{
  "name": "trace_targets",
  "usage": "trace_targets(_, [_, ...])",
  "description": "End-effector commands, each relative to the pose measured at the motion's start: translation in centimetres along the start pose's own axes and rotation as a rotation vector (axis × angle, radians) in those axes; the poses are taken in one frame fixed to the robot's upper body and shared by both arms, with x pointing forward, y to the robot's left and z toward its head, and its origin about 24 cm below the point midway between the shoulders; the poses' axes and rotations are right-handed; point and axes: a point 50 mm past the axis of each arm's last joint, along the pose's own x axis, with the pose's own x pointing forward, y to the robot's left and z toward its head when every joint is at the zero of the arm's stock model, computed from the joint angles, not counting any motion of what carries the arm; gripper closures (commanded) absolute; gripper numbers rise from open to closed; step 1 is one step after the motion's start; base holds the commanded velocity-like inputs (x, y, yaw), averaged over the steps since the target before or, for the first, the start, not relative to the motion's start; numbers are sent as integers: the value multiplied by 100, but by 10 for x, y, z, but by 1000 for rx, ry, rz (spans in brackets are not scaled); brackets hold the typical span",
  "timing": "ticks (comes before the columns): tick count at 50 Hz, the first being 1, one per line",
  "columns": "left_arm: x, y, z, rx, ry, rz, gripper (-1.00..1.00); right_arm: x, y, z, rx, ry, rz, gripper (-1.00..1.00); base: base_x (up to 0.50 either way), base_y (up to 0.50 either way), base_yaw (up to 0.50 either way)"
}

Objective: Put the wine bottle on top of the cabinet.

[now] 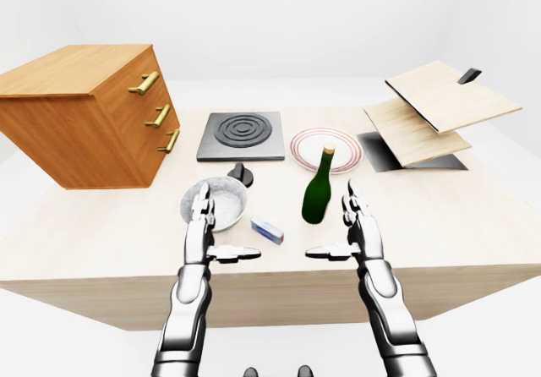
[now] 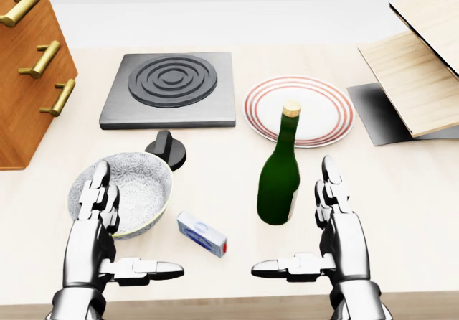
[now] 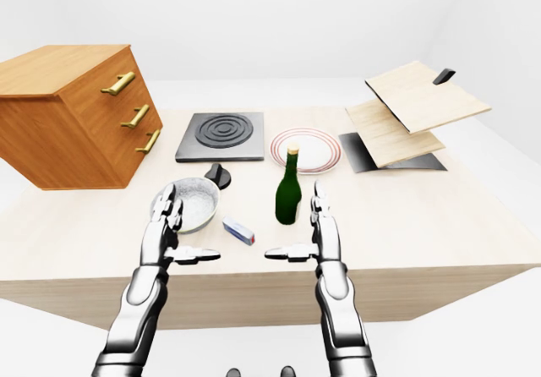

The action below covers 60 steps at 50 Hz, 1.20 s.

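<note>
The wine bottle (image 2: 279,184) stands upright on the table (image 1: 473,216), green with a tan cap, just below the red-rimmed plate (image 2: 337,112) in the head view. The right hand (image 2: 337,237) is positioned just right of the bottle, fingers extended upward and thumb pointing left; it is fully open, holds nothing, and does not touch the bottle. The left hand (image 2: 97,237) mirrors this posture, open and empty, its fingers overlapping the patterned bowl (image 2: 147,184) in the head view. A small blue-and-white box (image 2: 202,234) lies between the two hands. A black knob (image 2: 166,148) sits above the bowl, below the dark burner plate (image 2: 171,90). The cabinet (image 1: 80,115), with three brass handles, stands at the left of the table, well apart from the bottle. Tilted wooden boards (image 1: 439,106) occupy the upper right.
</note>
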Motion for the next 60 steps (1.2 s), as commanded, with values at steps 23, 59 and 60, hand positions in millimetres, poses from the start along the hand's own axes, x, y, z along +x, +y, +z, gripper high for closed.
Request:
trace_targets(23, [-47, 22, 172, -47, -694, 21, -100, -33, -8, 138, -148, -527, 16, -100, 0, 0, 0])
trace_targets(59, [-107, 48, 237, -328, -999, -1, -100, -97, 4, 212, -262, -956, 48, -100, 22, 0, 0])
trace_targets(60, [-107, 48, 237, -328, -1001, 2, -100, -97, 4, 212, -262, -957, 46, -100, 50, 0, 0])
